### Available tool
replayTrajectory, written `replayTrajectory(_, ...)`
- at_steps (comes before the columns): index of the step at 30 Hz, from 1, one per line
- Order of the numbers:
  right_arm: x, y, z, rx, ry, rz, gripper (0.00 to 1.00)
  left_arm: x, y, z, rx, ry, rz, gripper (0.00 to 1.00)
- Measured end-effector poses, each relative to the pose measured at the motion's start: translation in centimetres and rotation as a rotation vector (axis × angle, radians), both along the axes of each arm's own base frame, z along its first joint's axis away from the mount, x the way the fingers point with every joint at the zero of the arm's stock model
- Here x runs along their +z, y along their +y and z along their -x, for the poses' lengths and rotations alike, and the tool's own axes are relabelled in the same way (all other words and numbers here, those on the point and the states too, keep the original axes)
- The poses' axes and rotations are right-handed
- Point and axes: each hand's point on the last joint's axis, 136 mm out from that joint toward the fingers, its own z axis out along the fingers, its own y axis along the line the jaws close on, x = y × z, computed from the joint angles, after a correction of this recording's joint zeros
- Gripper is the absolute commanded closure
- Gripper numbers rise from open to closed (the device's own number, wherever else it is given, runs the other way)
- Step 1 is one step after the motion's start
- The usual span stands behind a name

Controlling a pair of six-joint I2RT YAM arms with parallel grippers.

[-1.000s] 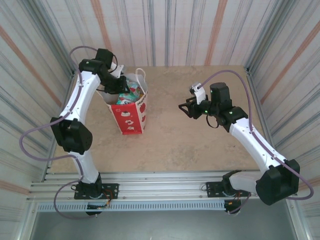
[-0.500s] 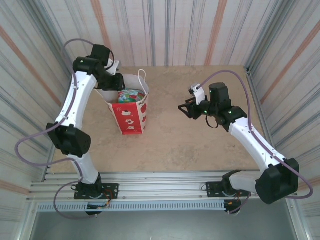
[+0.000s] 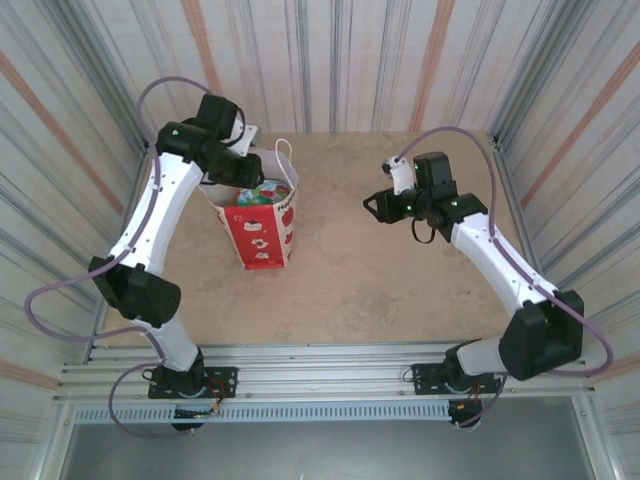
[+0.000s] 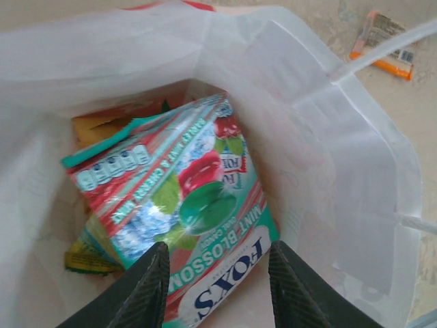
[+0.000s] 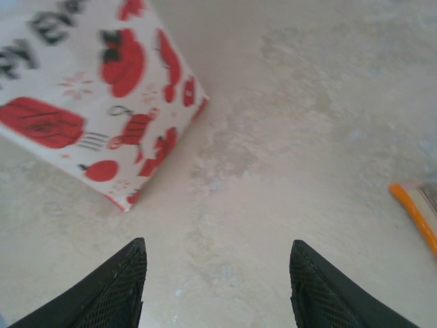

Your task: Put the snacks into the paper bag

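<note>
Left gripper (image 4: 217,254), parted and empty, hangs over the white red-printed paper bag (image 4: 341,171); a shiny green FOX'S packet (image 4: 184,205) lies directly below it. Right gripper (image 5: 217,273) is parted, empty.

A robot test cell in a lab is shown. A beige table (image 3: 380,280) is closed in on three sides by striped panel walls (image 3: 340,60). A left arm (image 3: 150,210) and a right arm (image 3: 505,275) are bolted to an aluminium rail (image 3: 330,377) at the near edge, with purple cables (image 3: 445,131) looped from them.
</note>
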Motion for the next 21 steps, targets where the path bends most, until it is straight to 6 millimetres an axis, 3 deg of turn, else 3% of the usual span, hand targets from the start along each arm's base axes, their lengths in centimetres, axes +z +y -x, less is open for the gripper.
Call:
replayTrajectory(6,-5.1,-6.0,-4.9,-0.297,0.262,-0.052,0.52,1.1,-2.4,1.6,-0.065,-0.11,-0.031,0.54)
replayTrajectory(10,-9.2,-8.7,-7.1,-0.433,0.419,-0.069,0.5,4.3,-2.5,3.1,-0.072,-0.253,-0.039,0.53)
replayTrajectory(16,-14.3,-9.7,-8.4,-0.52,0.563,-0.023,0.5,8.4,-1.7,4.6,-0.051,-0.43,-0.041,0.53)
replayTrajectory(21,-16.5,-10.1,-9.7,-0.554,0.603,-0.001,0.5,8.9,-1.0,4.8,-0.033,-0.466,-0.058,0.53)
